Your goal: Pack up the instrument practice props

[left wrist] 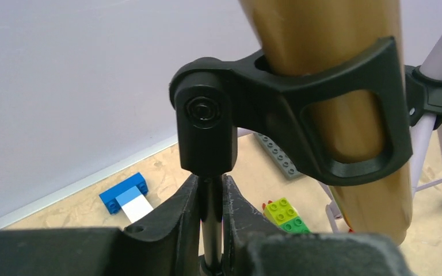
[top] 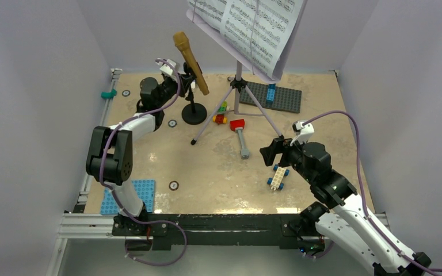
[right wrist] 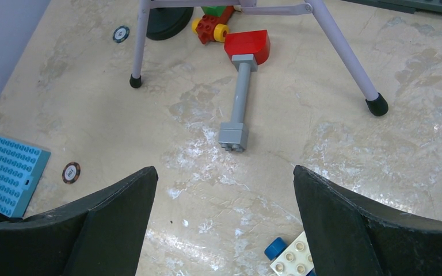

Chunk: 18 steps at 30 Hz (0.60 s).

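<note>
Nothing looks packed yet — left pincer (left wrist: 210,190) pinches the small black round-based mic stand (top: 194,112), gold microphone (top: 190,54) aboard; right pincer (right wrist: 224,218) spread.

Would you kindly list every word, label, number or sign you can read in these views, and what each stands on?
No text can be read with certainty.
Sheet-music pages: printed notes only; any title or words are too small to read.
Round disc: marks at its centre, too blurred to read.
Second round disc: too small to read.

Gold microphone (top: 191,60) sits tilted in the black mic stand (top: 194,112).
</note>
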Available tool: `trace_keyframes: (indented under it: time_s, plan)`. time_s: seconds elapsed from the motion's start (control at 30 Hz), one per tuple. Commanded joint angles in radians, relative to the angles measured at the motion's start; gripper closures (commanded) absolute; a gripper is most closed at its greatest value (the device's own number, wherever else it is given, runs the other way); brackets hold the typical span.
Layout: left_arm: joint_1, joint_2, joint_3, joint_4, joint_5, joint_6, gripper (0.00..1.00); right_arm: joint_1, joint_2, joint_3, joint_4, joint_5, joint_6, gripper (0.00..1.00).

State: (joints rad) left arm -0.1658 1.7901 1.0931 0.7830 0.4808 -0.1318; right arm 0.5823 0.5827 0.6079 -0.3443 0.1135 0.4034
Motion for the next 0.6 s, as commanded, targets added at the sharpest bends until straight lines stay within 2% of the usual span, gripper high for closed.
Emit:
trace_keyframes:
  time_s: [0.0,0.03,0.57]
  plan:
    - [0.002,-0.023,0.001,0.063,0.002,0.017,0.96,0.002,-0.001,0.039,0.022,0.021,0.000,0.07]
    - [0.002,-0.040,-0.016,0.074,-0.009,0.018,1.00,0.002,-0.004,0.039,0.021,0.021,0.000,0.07]
    - [0.000,-0.455,-0.178,0.066,-0.152,0.054,1.00,0.002,-0.051,0.038,0.012,0.014,0.003,0.08]
